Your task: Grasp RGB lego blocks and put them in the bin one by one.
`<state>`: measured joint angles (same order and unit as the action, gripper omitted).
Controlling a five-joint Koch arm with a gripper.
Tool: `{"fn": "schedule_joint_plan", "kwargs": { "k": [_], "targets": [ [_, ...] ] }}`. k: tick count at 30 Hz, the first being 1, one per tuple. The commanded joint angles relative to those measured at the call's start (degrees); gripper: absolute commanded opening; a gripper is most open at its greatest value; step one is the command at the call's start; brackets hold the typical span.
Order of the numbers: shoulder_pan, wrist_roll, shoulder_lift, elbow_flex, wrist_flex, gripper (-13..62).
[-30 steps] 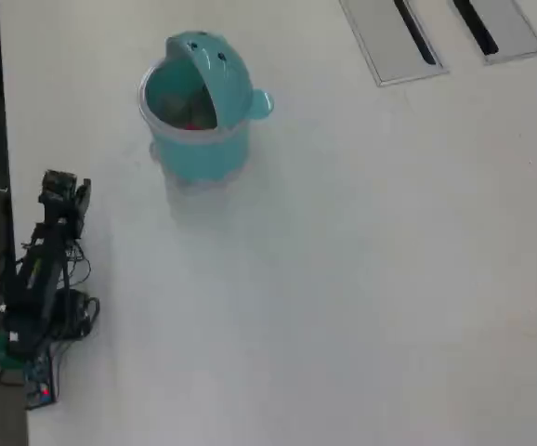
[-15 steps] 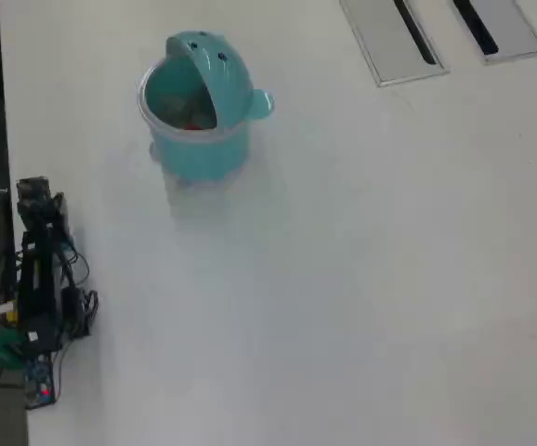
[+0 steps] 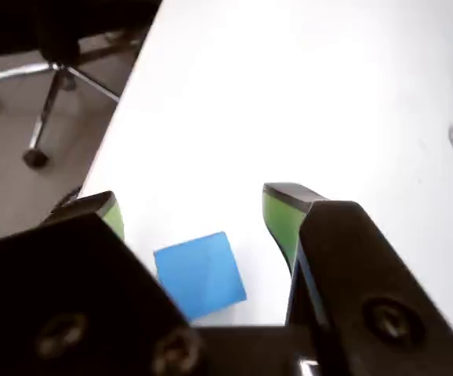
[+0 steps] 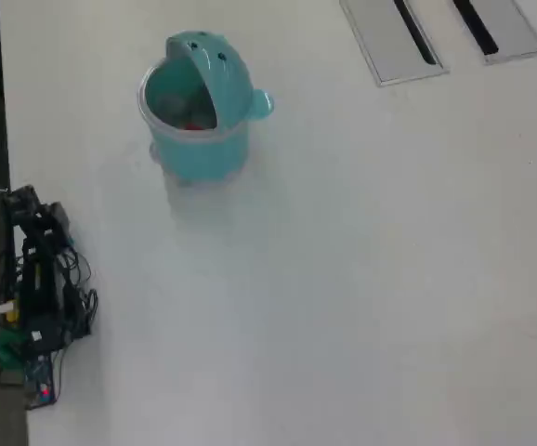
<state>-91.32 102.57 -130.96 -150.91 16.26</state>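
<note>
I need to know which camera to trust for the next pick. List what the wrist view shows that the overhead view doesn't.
Only the wrist view shows the blue block lying between the open gripper's green-padded fingers, plus an office chair base. Only the overhead view shows the teal bin, lid tipped open, something red inside, and two cable slots. Both show the white table.

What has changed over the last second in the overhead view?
The arm has swung toward the table's left edge, its gripper moving left from beside the bin toward that edge. Nothing visibly taken or let go. The bin stayed put, lid tipped open, something red still inside.
</note>
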Motion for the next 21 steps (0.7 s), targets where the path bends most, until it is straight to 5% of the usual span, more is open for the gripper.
{"fn": "schedule_joint_plan", "kwargs": {
  "k": [1, 21],
  "targets": [
    [-0.18, 2.20, 0.18, 1.49, 0.00, 32.2],
    [-0.35, 7.47, 6.06, 0.18, 4.83, 30.7]
  ]
}}
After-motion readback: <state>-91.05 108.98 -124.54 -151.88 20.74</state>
